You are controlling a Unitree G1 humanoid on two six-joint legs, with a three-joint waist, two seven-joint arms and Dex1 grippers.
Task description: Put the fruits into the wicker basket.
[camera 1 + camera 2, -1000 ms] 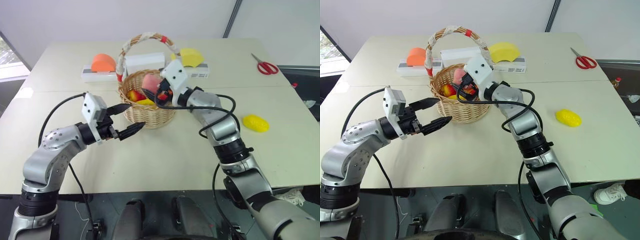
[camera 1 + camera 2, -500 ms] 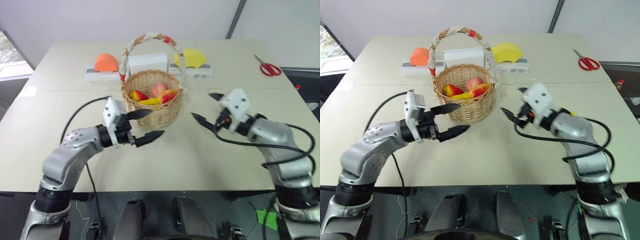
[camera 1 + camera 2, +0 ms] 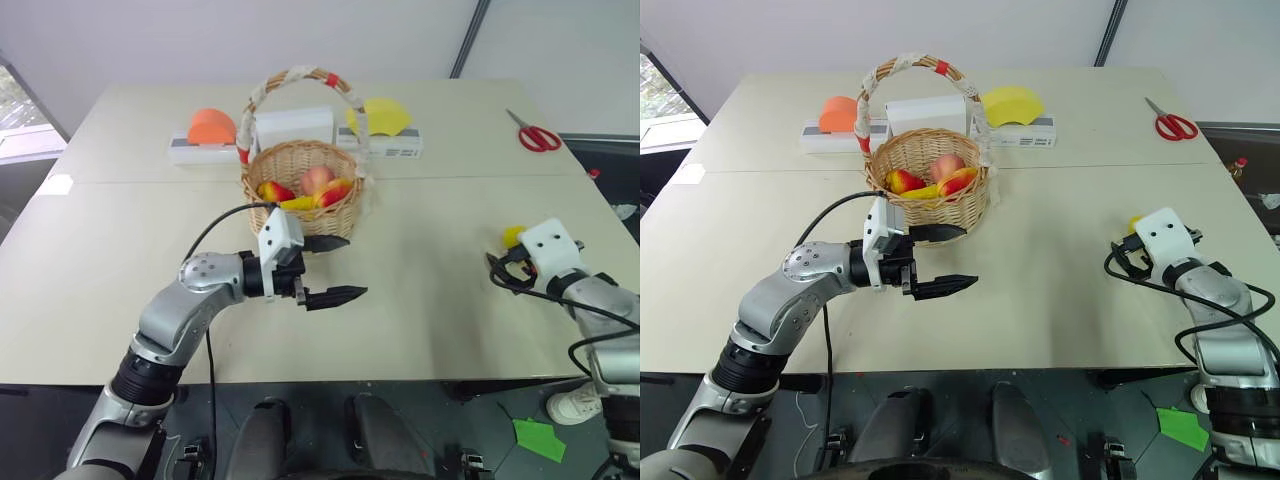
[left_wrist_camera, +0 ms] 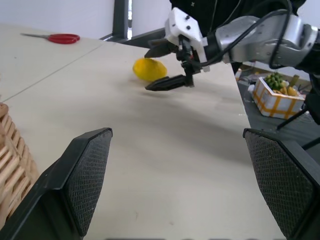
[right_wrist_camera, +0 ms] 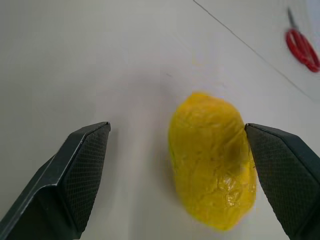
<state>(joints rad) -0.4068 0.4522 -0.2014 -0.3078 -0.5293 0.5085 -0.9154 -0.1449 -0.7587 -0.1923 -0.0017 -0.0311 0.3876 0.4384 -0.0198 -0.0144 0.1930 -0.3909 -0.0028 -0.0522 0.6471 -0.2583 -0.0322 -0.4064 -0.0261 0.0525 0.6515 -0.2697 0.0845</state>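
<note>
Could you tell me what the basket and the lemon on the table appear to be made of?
Wicker basket: woven light-tan cane, matte, its weave plainly visible; the handle is wrapped in white and red bands.
Lemon: probably moulded plastic or foam, judging by the glossy, slightly wrinkled yellow skin.

Wicker basket: round, light-tan weave, upright on the table, its tall arched handle wrapped in white with red bands. Inside lie a pink peach toward the middle and red-and-yellow mangoes leaning against the wall on either side. Lemon: yellow, oval, wrinkled glossy skin, lying on its side on the bare tabletop well apart from the basket.
</note>
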